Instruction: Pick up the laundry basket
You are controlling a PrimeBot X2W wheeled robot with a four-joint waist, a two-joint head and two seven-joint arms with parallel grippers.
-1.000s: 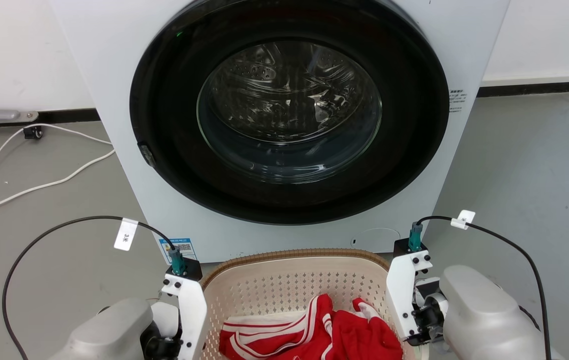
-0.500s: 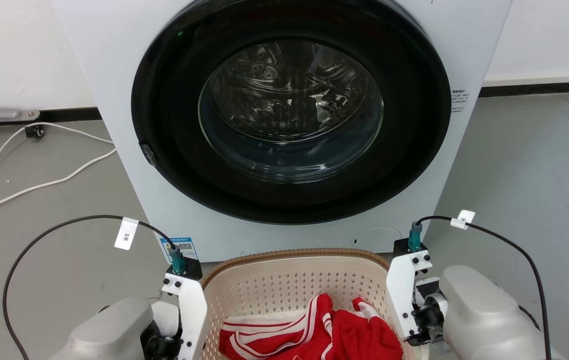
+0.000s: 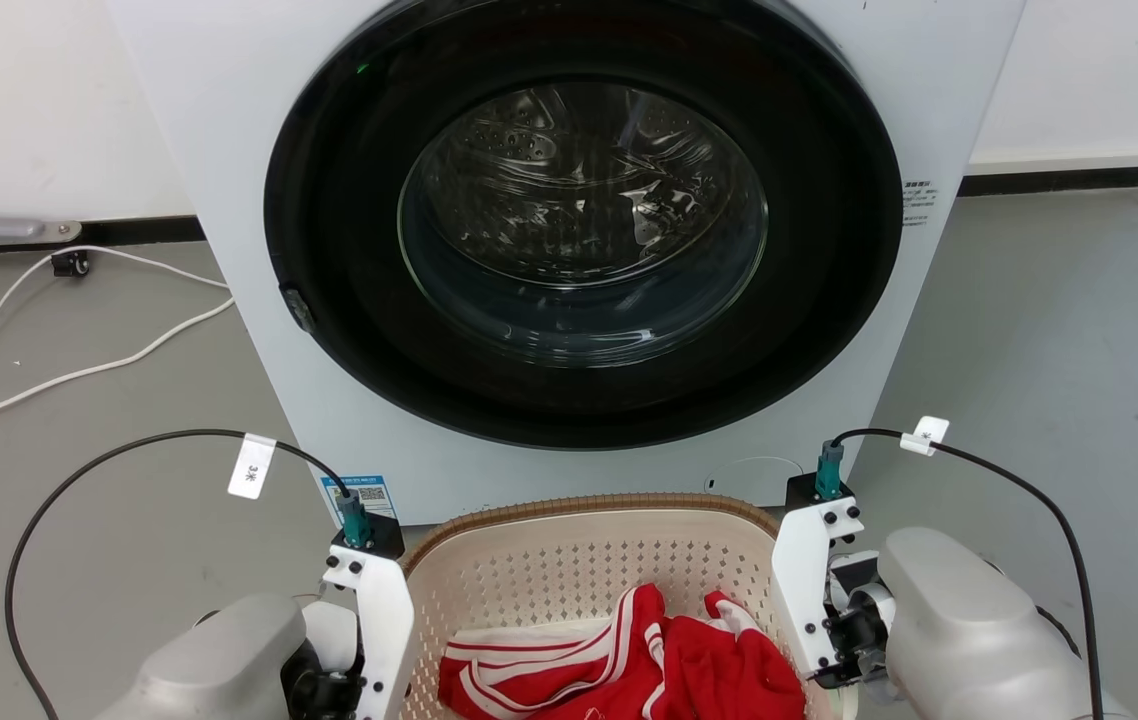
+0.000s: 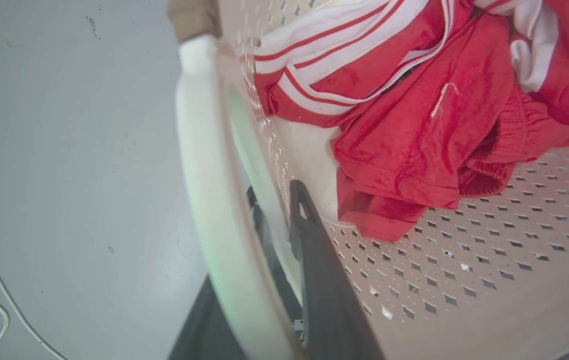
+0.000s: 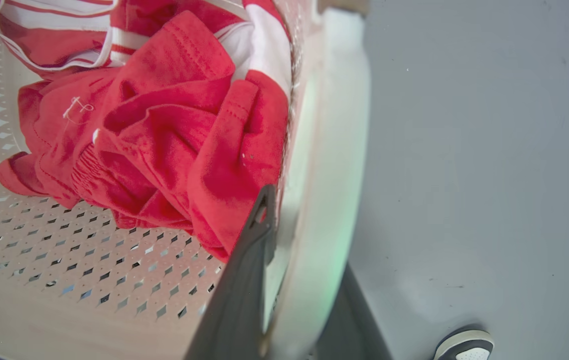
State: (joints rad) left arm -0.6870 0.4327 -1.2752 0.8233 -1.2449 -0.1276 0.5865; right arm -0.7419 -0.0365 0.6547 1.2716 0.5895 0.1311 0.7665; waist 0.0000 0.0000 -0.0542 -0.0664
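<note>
We take this for a laundry corner in a bare, lab-like room.
We see a front-loading washer (image 3: 579,230) on a plain grey floor (image 3: 1049,330) before a white wall (image 3: 29,100) with black skirting (image 3: 1059,180), a loose white cable (image 3: 119,362) trailing beside it, and a basket (image 3: 579,505) of red clothes (image 3: 649,660) at its foot.

washer (image 3: 579,250) ahead; white cable (image 3: 59,380) on floor; red clothes (image 3: 689,670) crumpled

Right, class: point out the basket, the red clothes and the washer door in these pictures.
basket (image 3: 579,560): head view, on its perforated back wall.
red clothes (image 4: 414,135): left wrist view, on the middle of the red cloth.
washer door (image 3: 581,215): head view, on the round glass.
</note>
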